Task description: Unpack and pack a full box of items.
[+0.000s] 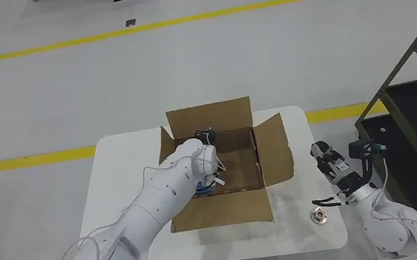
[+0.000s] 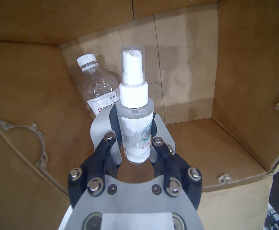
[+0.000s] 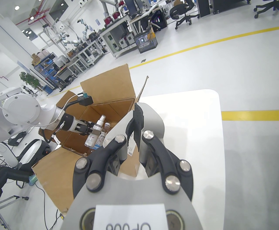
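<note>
Left wrist view, spray bottle (image 2: 135, 130): clamped across its body by my left gripper (image 2: 133, 117), inside the box (image 2: 239, 87).
Long axis: near upright, slightly tilted, capped nozzle up.
Just beside it: water bottle (image 2: 96, 89), at the box wall.
My right gripper (image 3: 136, 124): closed on nothing, over the table (image 3: 196, 130).

Left gripper (image 2: 134, 124) fingers clamp a spray bottle (image 2: 133, 95); right gripper (image 3: 137, 122) hangs at the right edge of the table (image 1: 114, 178), fingers pressed together

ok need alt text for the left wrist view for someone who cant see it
The left gripper is shut on a clear spray bottle with a white nozzle, holding it inside an open cardboard box. Beyond it, a clear water bottle with a white cap rests against an inner wall of the box.
</note>
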`<state>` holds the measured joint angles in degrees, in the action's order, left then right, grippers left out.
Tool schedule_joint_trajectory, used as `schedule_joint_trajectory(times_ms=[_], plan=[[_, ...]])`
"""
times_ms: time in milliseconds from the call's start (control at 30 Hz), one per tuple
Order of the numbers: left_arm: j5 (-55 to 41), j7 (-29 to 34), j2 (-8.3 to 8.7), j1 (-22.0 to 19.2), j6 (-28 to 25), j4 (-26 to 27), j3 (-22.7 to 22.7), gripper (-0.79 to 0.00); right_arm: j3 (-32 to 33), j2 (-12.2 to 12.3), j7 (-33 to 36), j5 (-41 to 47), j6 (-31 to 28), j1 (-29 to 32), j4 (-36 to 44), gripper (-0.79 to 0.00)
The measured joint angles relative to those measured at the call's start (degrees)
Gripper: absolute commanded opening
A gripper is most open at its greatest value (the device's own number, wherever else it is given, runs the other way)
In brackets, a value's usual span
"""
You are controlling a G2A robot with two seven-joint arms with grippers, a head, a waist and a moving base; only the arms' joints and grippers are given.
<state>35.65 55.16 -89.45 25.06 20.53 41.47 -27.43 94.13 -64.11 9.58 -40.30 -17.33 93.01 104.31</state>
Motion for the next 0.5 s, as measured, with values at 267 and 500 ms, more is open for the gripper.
schedule_joint_trajectory(times_ms=[267,500], plan=[[0.1,-0.1,-2.49,-0.4,-0.2,-5.2,0.8,-0.785,0.0,-0.1,0.1,0.3,-0.1,0.0,0.0,-0.785],[-1.6,-0.6,-4.62,-0.9,-2.1,-10.2,0.4,-0.76,-0.1,-0.2,0.3,0.3,0.1,-0.1,-0.2,-0.785]])
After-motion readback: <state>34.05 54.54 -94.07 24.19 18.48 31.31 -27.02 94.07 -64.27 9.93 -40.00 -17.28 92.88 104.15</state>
